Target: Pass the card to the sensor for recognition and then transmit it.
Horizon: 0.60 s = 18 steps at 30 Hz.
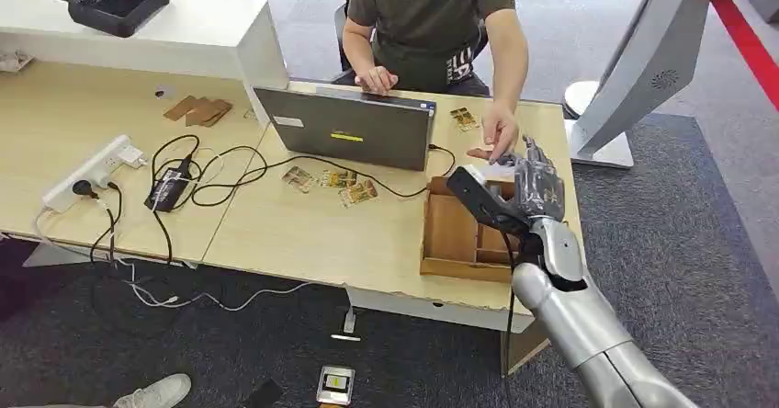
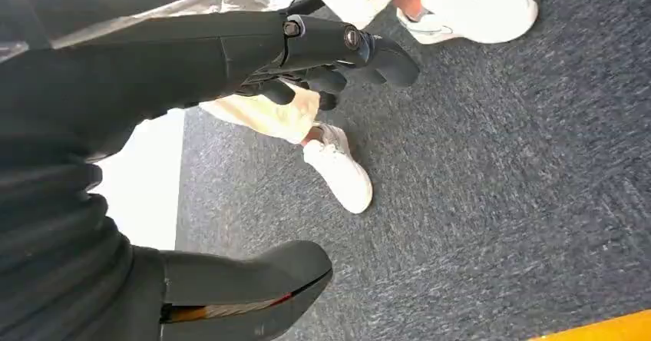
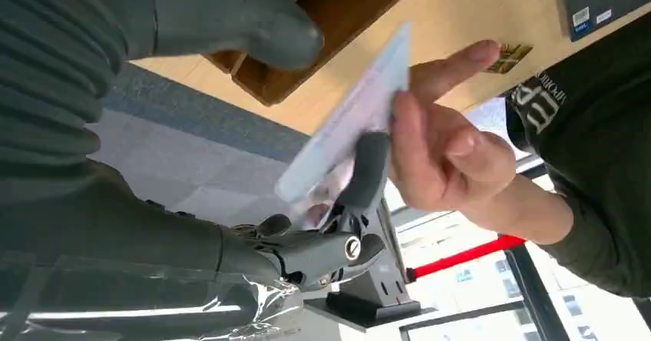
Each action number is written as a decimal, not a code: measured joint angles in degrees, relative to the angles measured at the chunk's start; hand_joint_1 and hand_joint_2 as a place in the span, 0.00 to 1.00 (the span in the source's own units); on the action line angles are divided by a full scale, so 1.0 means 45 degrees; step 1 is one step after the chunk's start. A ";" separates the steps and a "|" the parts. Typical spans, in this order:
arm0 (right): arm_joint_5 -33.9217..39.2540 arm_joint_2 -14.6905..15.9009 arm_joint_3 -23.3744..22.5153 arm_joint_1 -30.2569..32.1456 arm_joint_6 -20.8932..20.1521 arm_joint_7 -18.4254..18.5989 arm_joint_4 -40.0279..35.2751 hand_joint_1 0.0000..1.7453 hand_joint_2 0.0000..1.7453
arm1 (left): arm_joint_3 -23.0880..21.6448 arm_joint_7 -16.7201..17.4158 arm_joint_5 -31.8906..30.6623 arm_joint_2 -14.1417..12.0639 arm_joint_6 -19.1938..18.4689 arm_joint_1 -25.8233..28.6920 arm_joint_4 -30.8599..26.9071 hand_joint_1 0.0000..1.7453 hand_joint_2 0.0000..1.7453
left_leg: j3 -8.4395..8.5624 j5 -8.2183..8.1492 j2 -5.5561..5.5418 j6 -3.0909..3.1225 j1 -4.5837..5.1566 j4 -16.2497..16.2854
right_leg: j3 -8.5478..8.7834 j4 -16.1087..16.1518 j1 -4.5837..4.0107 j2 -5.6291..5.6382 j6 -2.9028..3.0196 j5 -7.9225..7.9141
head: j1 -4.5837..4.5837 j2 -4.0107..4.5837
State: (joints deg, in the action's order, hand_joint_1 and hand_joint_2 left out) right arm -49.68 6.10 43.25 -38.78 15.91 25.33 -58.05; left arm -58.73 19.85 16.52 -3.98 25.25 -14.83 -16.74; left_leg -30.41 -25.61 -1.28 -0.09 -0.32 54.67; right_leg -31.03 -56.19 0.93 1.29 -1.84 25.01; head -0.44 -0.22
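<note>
From the head view, the right hand (image 1: 536,186) is raised over the bench (image 1: 303,233) near its right edge, above the far end of an open wooden box (image 1: 459,233) that sits at the bench's front right corner. A person's hand (image 1: 497,137) reaches from the far side and meets the right hand's fingers (image 1: 542,174); the card itself is too small to pick out here. A grey laptop (image 1: 344,128) stands at the far edge, just left of the meeting hands, and a few small cards (image 1: 338,184) lie loose in front of it. A power strip (image 1: 92,171) and a tangle of cables (image 1: 197,174) occupy the left half. Right of the bench lies open carpet up to the foot of a white stand (image 1: 606,141).

In the left wrist view, the left hand (image 2: 322,61) hangs over grey carpet (image 2: 499,187), its fingers (image 2: 384,53) loosely curled and apart around nothing, with a person's white shoes (image 2: 342,176) nearby.

In the right wrist view, the card (image 3: 349,118), pale and thin, is seen nearly edge-on, its long axis running from the right hand toward the person. The thumb (image 3: 230,22) stands on one side of it and a dark finger (image 3: 368,168) presses its other face. The person's fingers (image 3: 430,118) grip the far end, so both hold it. The wooden box and the bench's edge lie behind the card.
</note>
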 joint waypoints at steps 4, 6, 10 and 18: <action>0.0067 0.0378 -0.0087 0.0597 0.0369 0.0024 -0.0872 0.00 1.00 | 0.0019 -0.0213 0.0189 -0.0005 0.0247 0.0143 0.0000 0.00 1.00 | 0.0002 -0.0003 -0.0001 0.0001 0.0000 0.0002 | 0.0000 0.0005 0.0000 0.0000 0.0000 0.0001 | 0.0000 0.0000; 0.0385 0.0713 -0.0331 0.1331 0.0509 0.0000 -0.1828 0.00 1.00 | 0.0087 -0.0393 0.0335 -0.0019 0.0437 0.0289 0.0005 0.00 1.00 | -0.0001 -0.0010 -0.0003 0.0007 0.0000 0.0002 | 0.0005 0.0011 -0.0001 0.0000 -0.0007 0.0006 | -0.0005 0.0000; 0.0895 0.1399 -0.0763 0.2741 0.0393 -0.0064 -0.3917 0.00 1.00 | 0.0345 -0.0704 0.0637 -0.0117 0.0675 0.0625 0.0005 0.00 1.00 | 0.0000 -0.0021 0.0002 0.0006 0.0002 0.0002 | 0.0001 0.0016 0.0000 0.0005 -0.0010 0.0010 | 0.0000 0.0000; 0.3023 0.2714 -0.1608 0.5175 -0.0646 -0.1011 -0.8115 0.00 1.00 | 0.0942 -0.1360 0.1209 -0.0335 0.1073 0.1179 0.0010 0.00 1.00 | 0.0001 -0.0027 0.0006 0.0003 0.0001 0.0002 | 0.0006 0.0017 0.0000 0.0005 -0.0008 0.0013 | -0.0005 0.0000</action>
State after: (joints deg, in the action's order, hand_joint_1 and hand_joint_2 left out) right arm -36.08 18.31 36.02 -15.49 13.01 20.78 -94.57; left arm -54.49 13.73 21.96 -5.49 30.07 -9.53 -16.70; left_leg -30.41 -25.73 -1.26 -0.08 -0.32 54.68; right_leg -31.00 -56.11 0.93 1.31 -1.87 25.07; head -0.46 -0.22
